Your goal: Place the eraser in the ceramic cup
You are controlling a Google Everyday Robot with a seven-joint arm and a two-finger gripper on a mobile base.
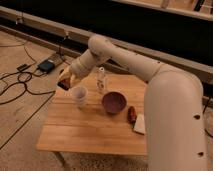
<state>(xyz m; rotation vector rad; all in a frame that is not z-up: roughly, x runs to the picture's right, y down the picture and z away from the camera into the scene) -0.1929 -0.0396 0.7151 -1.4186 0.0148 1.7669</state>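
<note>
Eraser (65,83): small dark reddish-brown block high above the table's far left edge, apparently pinched in the gripper, just behind and left of the cup.
Handling: I judge it light, firm and grippy, not fragile; a hold across its short sides suits it, and it should drop cleanly when let go.
Ceramic cup (79,96): plain off-white, upright, near the far left corner; mouth open and unobstructed. I judge it light enough to tip if knocked.
Gripper (66,80): high above the far left edge, well above the cup's rim on its outer side; fingers appear pressed onto the eraser, though I see this only dimly.
White bottle (101,81): upright, just right of the cup, toward the far edge.
Purple bowl (114,102): mid-table, right of the cup.
Reddish oblong lump (131,114): near the right edge, beside the pale flat block (140,124).
Table (80,135): wooden slatted top.
</note>
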